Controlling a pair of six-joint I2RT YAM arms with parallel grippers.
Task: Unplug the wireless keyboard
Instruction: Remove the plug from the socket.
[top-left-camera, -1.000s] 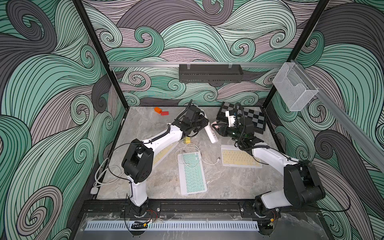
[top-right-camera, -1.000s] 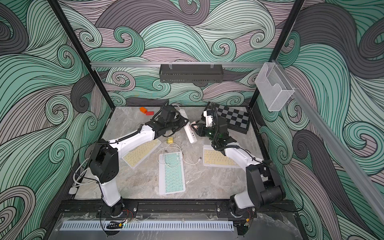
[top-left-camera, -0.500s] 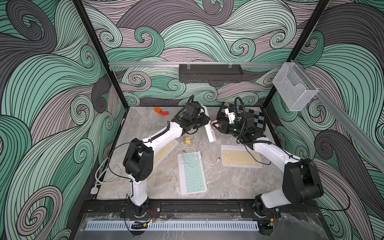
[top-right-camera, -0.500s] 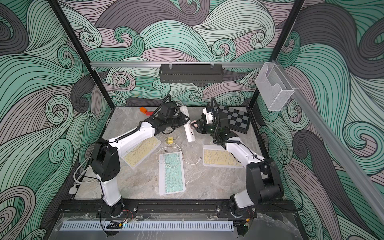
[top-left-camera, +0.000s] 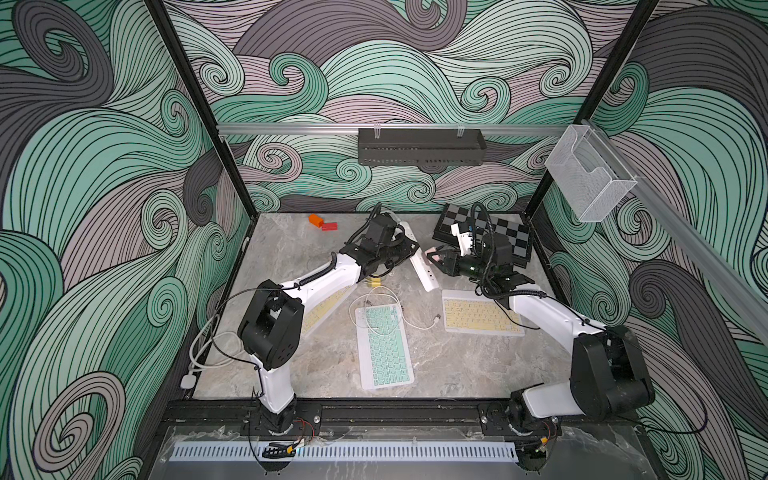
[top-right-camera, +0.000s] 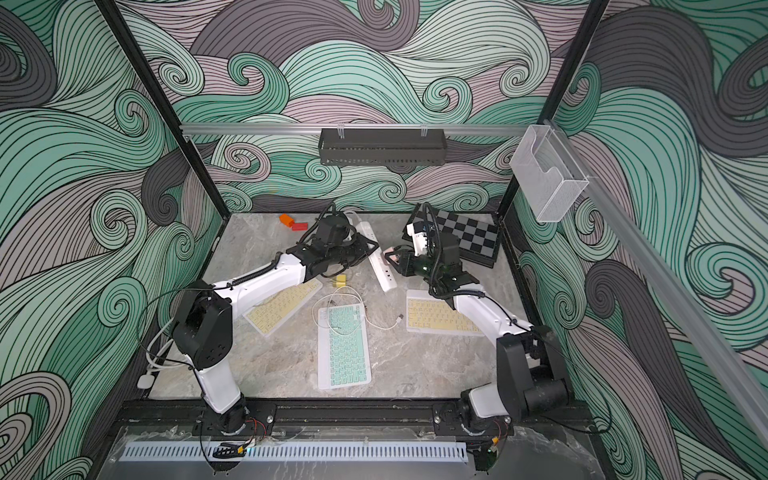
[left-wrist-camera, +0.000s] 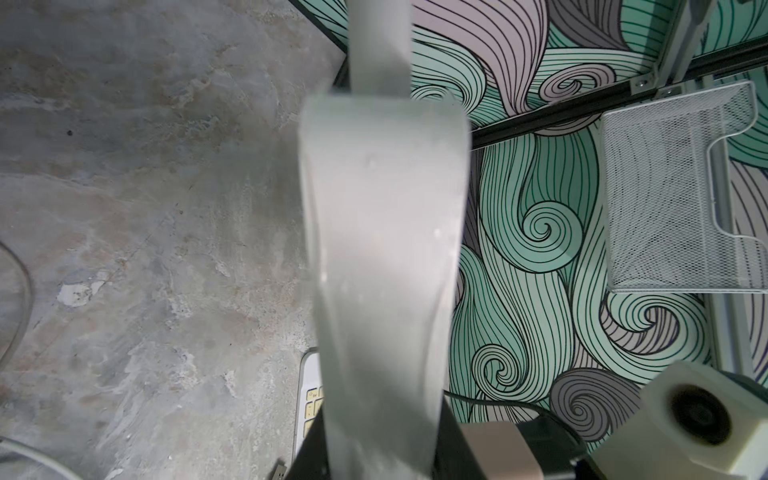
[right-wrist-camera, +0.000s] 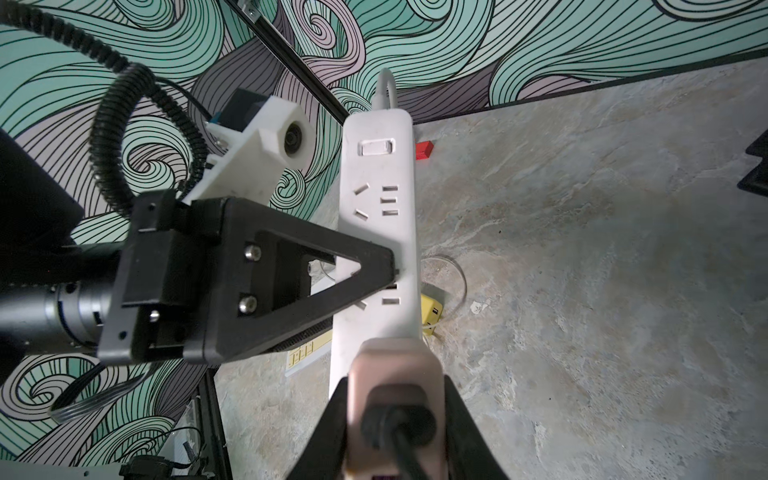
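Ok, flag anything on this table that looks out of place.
The white power strip is skewed between the arms, clamped by the left hand, with the right hand gripping a pink plug at its end. A white cable sprawls over the mint keyboard, its connector loose on the table.

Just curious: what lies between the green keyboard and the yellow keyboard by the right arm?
A white cable ending in a loose plug; both top views show it.
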